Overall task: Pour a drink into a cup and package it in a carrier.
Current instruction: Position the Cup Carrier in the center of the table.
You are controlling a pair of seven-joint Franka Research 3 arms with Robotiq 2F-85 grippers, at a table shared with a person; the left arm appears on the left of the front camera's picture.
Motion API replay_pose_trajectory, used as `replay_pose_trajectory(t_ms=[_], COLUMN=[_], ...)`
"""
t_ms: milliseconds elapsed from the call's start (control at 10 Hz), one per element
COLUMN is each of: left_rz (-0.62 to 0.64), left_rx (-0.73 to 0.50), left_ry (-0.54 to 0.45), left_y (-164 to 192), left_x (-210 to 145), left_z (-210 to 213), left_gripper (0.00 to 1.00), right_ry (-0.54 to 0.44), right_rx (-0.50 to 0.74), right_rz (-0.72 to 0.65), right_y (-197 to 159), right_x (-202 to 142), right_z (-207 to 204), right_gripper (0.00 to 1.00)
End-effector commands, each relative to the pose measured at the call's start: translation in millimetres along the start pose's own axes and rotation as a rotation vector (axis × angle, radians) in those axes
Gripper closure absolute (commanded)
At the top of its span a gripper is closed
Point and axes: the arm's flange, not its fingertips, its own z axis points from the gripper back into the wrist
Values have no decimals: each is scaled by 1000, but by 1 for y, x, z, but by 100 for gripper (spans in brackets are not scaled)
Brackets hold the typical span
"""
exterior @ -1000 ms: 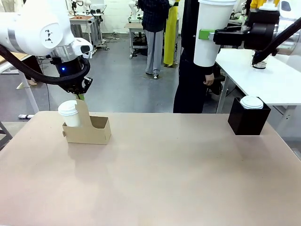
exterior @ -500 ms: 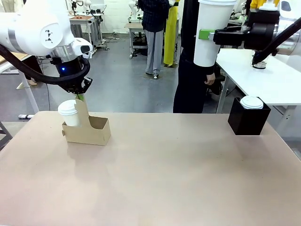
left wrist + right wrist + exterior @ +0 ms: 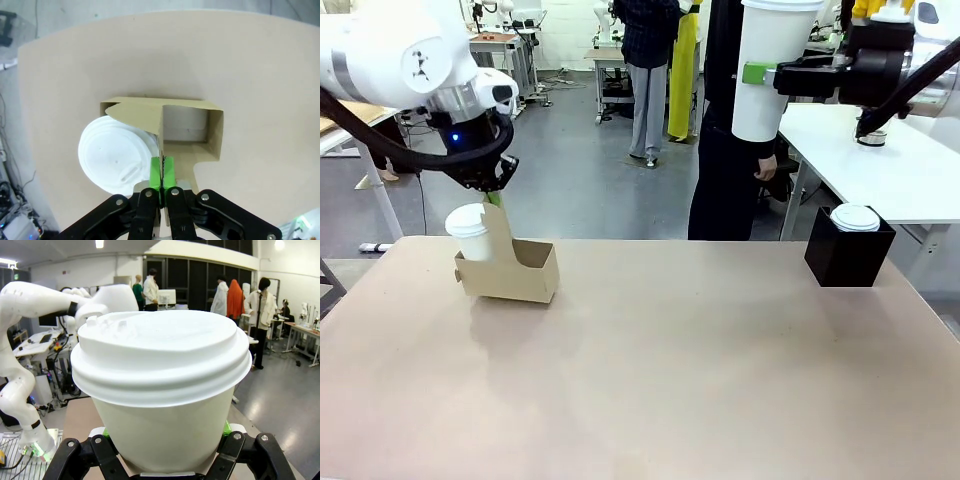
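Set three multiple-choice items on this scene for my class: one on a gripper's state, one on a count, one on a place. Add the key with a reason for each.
1. The left gripper is: A. open; B. shut on the carrier by its handle tab; C. shut on a cup lid.
2. White lidded cups in the front view: A. one; B. three; C. five.
3. The cup in the right gripper is: A. in the carrier's empty pocket; B. lying on the floor; C. held high above the table.

Key:
1 B: its green pads pinch the tab.
2 B: a carrier cup, a box cup at the black box, and the right gripper's cup.
3 C: it hangs well clear of the tabletop.
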Motion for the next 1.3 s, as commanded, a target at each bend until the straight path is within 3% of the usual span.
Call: replay_pose_trajectory(t_ms=[0, 300, 700, 1200], left_rz=[35, 52, 73, 82], left_rx=[-8, -22, -60, -64], left_ry=[-55, -75, -30, -52], left_y=[-31, -99, -187, -236], left_x=[-29, -76, -128, -151], left_z=[45, 79, 59, 31], left_gripper=[98, 98, 98, 98], right_ry=[-8, -8, -8, -8], right_rx=[5, 5, 5, 5], right_rz=[5, 5, 5, 5], right_y=[1, 1, 1, 1], right_x=[3, 3, 3, 3], right_z=[-1, -1, -1, -1], right_gripper=[20, 20, 20, 20])
